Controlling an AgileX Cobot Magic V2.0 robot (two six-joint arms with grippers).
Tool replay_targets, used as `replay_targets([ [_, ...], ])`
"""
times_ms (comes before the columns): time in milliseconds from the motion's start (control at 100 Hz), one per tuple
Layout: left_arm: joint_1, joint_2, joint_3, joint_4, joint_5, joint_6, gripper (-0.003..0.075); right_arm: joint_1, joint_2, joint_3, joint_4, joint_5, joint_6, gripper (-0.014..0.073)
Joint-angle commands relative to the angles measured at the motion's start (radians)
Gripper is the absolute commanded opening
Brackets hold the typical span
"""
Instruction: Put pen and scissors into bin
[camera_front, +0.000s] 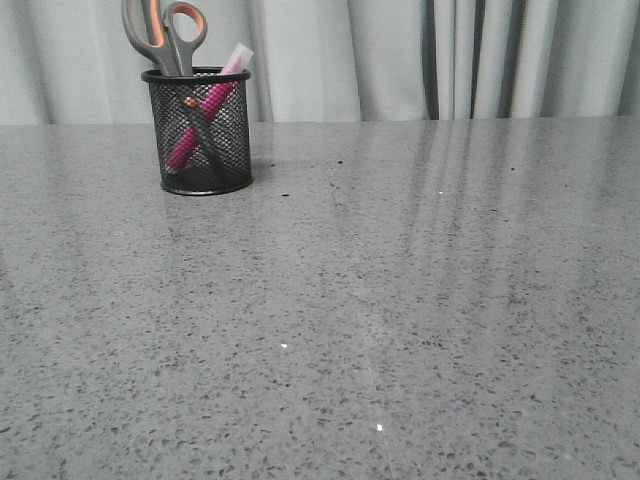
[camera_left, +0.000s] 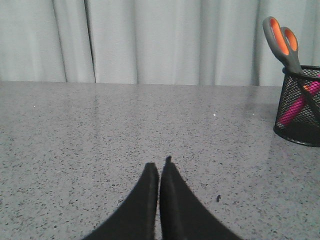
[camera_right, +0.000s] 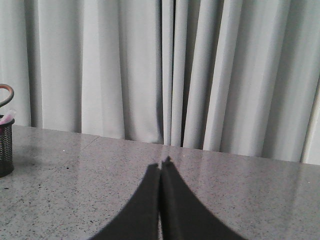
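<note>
The black mesh bin (camera_front: 203, 135) stands at the far left of the table. Inside it the scissors (camera_front: 165, 35) point blades down, their grey and orange handles sticking out above the rim. The pink pen (camera_front: 205, 115) leans across them in the bin, its whitish cap poking over the rim. Neither gripper shows in the front view. In the left wrist view my left gripper (camera_left: 159, 164) is shut and empty, low over the table, with the bin (camera_left: 300, 107), scissors (camera_left: 283, 42) and pen (camera_left: 299, 104) well off to one side. My right gripper (camera_right: 160, 164) is shut with nothing in it, far from the bin (camera_right: 5, 147).
A grey speckled table (camera_front: 400, 300) fills the front view. Pale curtains (camera_front: 450, 55) hang along its far edge.
</note>
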Motion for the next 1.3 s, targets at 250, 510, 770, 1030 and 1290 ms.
replay_targets([
  [250, 0.000, -0.034, 0.044, -0.009, -0.070, -0.009, -0.0019, -0.025, 0.013, 0.037, -0.023, -0.045, 0.085, -0.0071],
  [510, 0.000, -0.034, 0.044, -0.009, -0.070, -0.009, -0.0019, -0.101, 0.003, 0.172, -0.029, -0.004, 0.119, -0.0071],
  [770, 0.000, -0.032, 0.044, -0.009, -0.074, -0.009, -0.0019, -0.102, -0.054, 0.172, -0.046, 0.064, 0.071, -0.0071],
  [1030, 0.000, -0.032, 0.044, -0.009, -0.074, -0.009, -0.0019, -0.102, -0.054, 0.170, -0.059, 0.054, 0.071, -0.0071],
  [1290, 0.000, -0.032, 0.044, -0.009, -0.074, -0.009, -0.0019, -0.102, -0.054, 0.170, -0.059, 0.055, 0.071, -0.0071],
])
